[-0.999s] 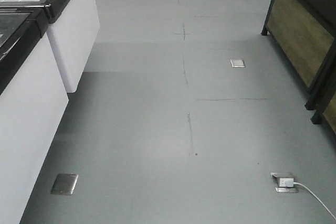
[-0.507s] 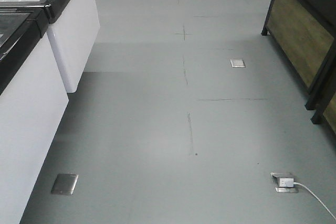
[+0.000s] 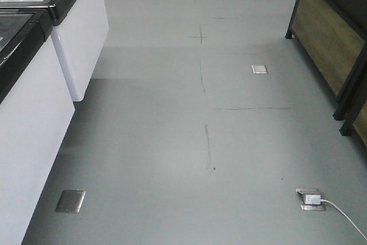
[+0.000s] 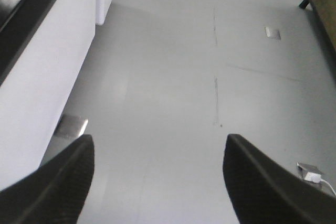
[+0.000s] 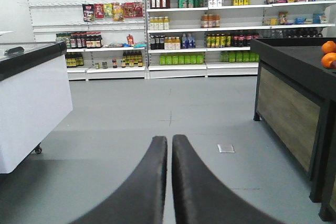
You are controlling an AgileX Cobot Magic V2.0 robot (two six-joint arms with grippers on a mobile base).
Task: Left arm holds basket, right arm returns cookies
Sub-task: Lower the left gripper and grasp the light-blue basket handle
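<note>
Risk of empty-handed stall: left gripper [image 4: 158, 140] spread wide over floor [image 4: 168, 77], right gripper [image 5: 169, 139] pressed together, pinching nothing. Basket, cookies in no view. White cable [image 3: 344, 217] on floor ahead right; possible snag if driven over.

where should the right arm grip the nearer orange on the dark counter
Across its widest middle, likely from above: the orange is round, so it has no better axis, but a second orange seems to sit just behind it, so set the jaws at its sides. The right gripper, now shut, must open first.
</note>
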